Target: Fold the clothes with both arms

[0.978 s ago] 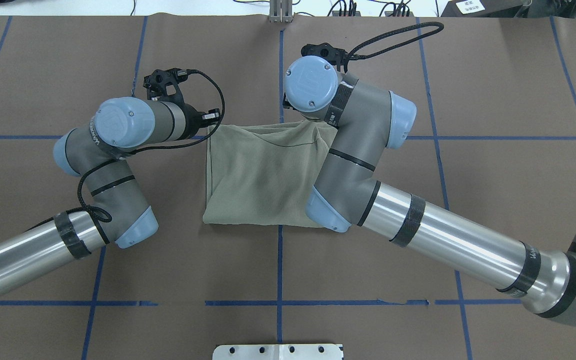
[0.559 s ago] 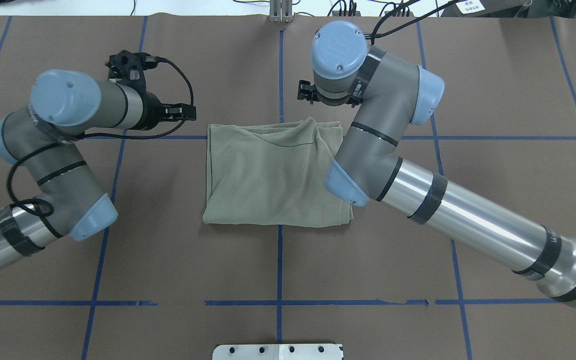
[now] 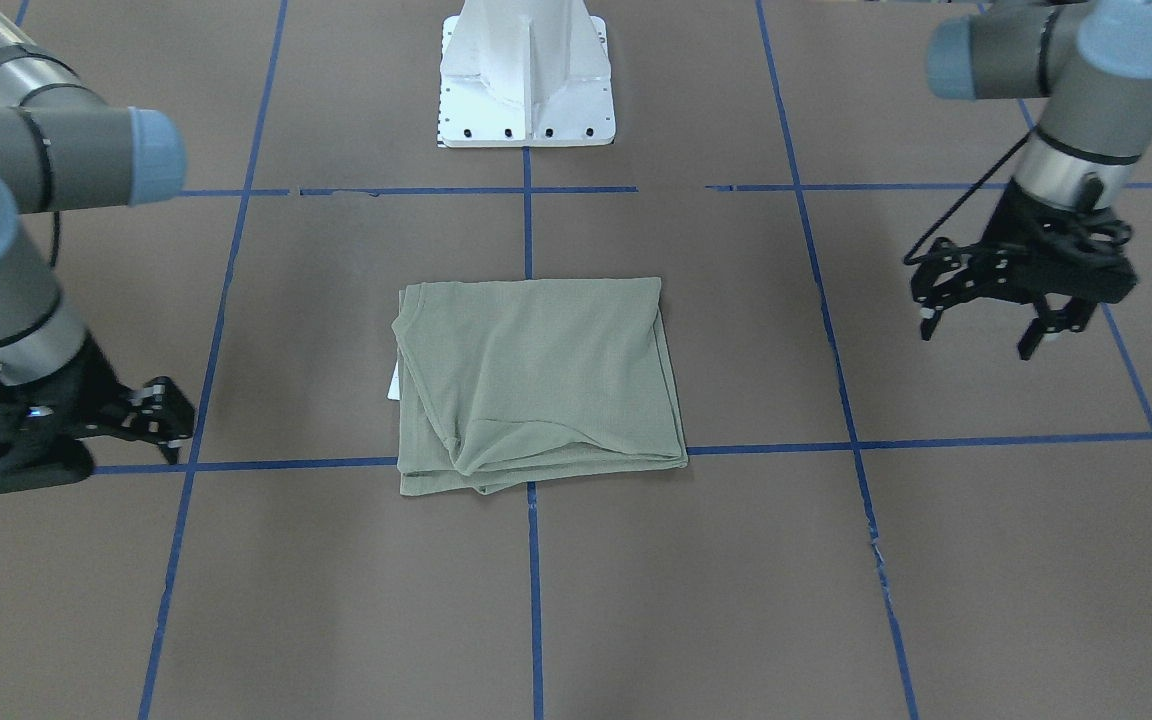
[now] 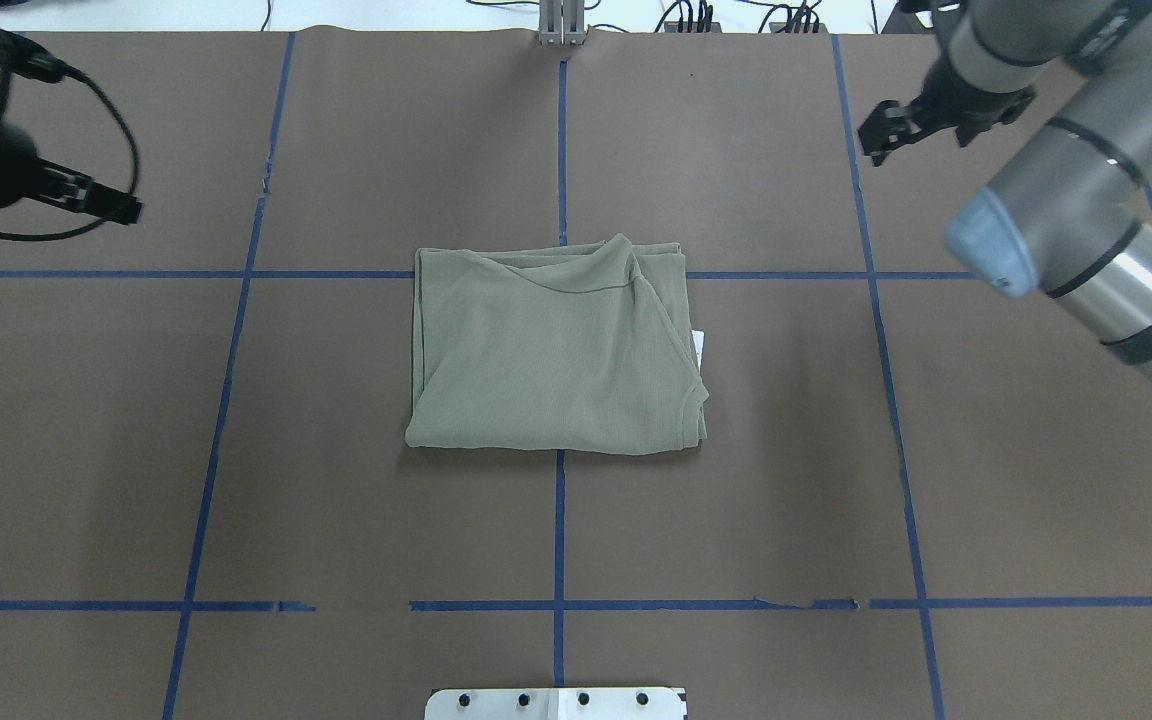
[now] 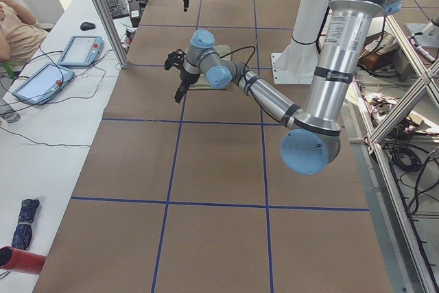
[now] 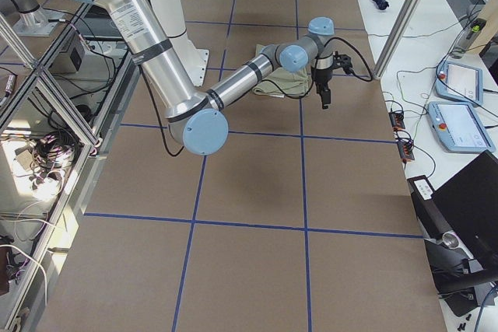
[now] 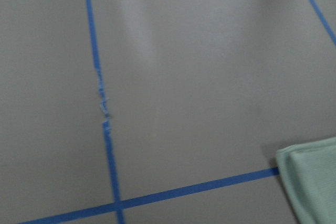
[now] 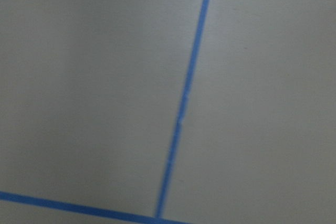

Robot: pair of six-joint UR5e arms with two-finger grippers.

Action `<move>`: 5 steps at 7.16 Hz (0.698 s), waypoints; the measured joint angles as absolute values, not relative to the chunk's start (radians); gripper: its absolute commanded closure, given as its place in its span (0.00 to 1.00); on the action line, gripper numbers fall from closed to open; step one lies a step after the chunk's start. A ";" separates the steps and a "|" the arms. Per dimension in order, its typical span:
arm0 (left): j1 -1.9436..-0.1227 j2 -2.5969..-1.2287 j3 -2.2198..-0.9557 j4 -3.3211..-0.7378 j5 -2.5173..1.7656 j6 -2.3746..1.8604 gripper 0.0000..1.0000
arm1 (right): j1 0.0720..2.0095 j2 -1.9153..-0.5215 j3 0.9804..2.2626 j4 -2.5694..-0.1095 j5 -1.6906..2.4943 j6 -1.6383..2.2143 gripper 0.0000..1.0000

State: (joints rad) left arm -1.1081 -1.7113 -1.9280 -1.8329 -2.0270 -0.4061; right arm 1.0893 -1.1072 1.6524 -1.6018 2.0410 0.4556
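The sage-green shirt (image 4: 556, 350) lies folded into a rough rectangle at the middle of the table, with wrinkled layers along its far edge. It also shows in the front view (image 3: 536, 380). Its white hang tag (image 4: 699, 345) peeks out at the robot's right side. My left gripper (image 3: 981, 335) hangs open and empty above the table, well to the shirt's left, and also shows overhead (image 4: 121, 208). My right gripper (image 3: 168, 420) is open and empty, well to the shirt's right, and shows overhead (image 4: 886, 130). One shirt corner (image 7: 310, 182) shows in the left wrist view.
The table is covered in brown paper with a grid of blue tape lines (image 4: 559, 150). The white pedestal base (image 3: 526, 80) stands at the robot's edge. A side bench with tablets (image 5: 79, 49) runs along the far edge.
Both arms have pulled away from the shirt's far edge, the left arm going left and the right arm going right. The shirt lies still and is now fully uncovered.
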 measured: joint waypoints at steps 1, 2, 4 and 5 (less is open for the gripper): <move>-1.247 -1.644 -1.915 -1.822 -2.121 -0.219 0.00 | 1.197 -1.200 1.666 -1.617 2.122 0.281 0.00; -1.350 -1.582 -1.883 -1.812 -2.195 -0.096 0.00 | 1.295 -1.302 1.666 -1.619 2.195 0.157 0.00; -1.452 -1.494 -1.786 -1.805 -2.280 -0.017 0.00 | 1.412 -1.497 1.658 -1.609 2.235 0.079 0.00; -1.482 -1.480 -1.748 -1.776 -2.298 -0.008 0.00 | 1.450 -1.554 1.657 -1.608 2.251 0.070 0.00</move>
State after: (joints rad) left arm -1.4816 -1.4804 -1.7478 -1.7755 -2.2976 -0.0081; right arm 1.4505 -1.5538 1.6567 -1.6082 2.2509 0.0698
